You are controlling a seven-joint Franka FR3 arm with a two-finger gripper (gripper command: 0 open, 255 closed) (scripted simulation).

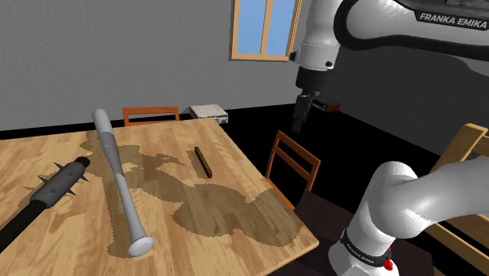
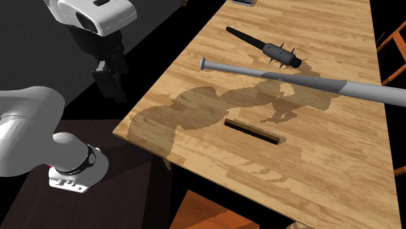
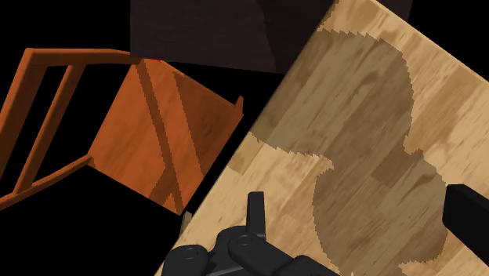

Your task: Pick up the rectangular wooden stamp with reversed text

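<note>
While the end effector [image 1: 300, 125] hung raised near the edge of the bench [image 1: 235, 227], fingers apart and empty, the stamp [image 1: 204, 161] lay flat mid-bench, below and toward the shoulder view's left, long axis roughly parallel to the chair-side edge.

Room: grey wall [image 1: 117, 55]; wood-framed window [image 1: 262, 27] showed blue sky. Pale wooden surface [image 1: 235, 168] carried a broad shadow. Two orange-brown chairs: one [image 1: 150, 115] at its far edge, one [image 1: 294, 165] alongside. Dark floor [image 1: 321, 212].
</note>
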